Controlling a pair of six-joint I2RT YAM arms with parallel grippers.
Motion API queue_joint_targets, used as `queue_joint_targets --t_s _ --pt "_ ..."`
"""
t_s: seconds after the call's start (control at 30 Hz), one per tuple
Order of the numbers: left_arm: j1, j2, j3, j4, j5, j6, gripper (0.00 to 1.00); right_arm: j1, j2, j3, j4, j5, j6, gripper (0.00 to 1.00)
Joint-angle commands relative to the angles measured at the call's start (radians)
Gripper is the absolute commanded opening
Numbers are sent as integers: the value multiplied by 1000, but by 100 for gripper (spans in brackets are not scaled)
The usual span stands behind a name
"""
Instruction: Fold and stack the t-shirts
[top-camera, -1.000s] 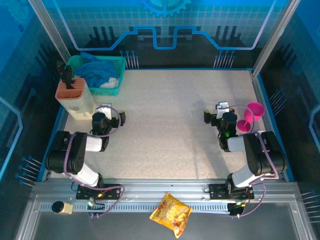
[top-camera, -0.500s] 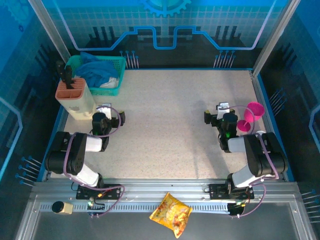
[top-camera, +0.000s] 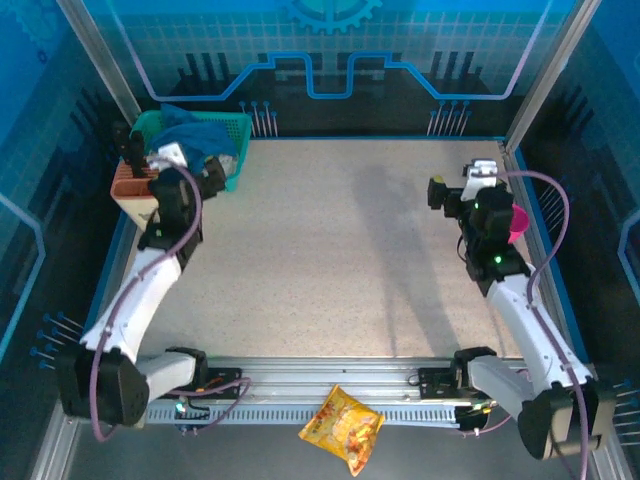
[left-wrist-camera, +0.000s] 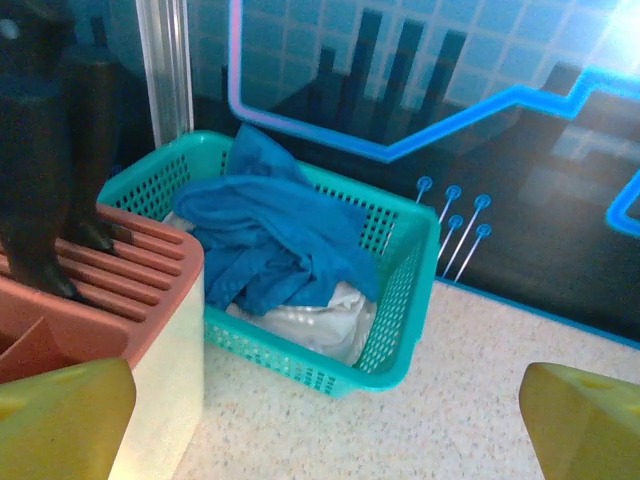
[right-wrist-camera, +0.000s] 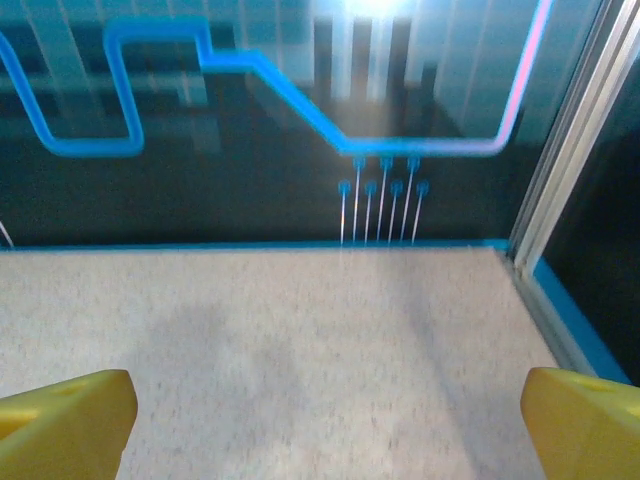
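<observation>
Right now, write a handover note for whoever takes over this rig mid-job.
Left gripper: open, empty, facing the teal basket at the far left.
Right gripper: open, empty, above the table on the right side.
T-shirts: crumpled in the basket, on top of some white fabric.
Done: nothing folded or stacked.
Left: pull a shirt out, fold it, stack, repeat.

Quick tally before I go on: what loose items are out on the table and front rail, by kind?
Teal plastic mesh basket: 1
Crumpled teal-blue t-shirt bundle: 1 (separate shirts cannot be told)
White cloth under it: 1
Orange-topped cream holder: 1
Pink plastic cups: 2
Yellow snack bag: 1
Black-and-tan roll: 1
Total: 8
</observation>
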Motion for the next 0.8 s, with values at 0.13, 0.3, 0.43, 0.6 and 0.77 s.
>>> queue_joint_targets --t_s 0.13,0.3,0.43,0.6,0.77 --pt "29 543 742 -613 62 -16 99 15 169 215 -453 -125 62 95" --pt "74 966 1334 -918 118 -35 99 29 165 210 -473 -174 52 93" --pt "125 1246 1696 -1082 197 -106 93 31 142 174 -463 -189 44 94" --pt "173 1264 1564 -975 256 -204 83 32 150 168 -472 -206 47 93" --pt "187 1258 1458 -887 227 -226 83 36 153 156 -469 -227 54 93"
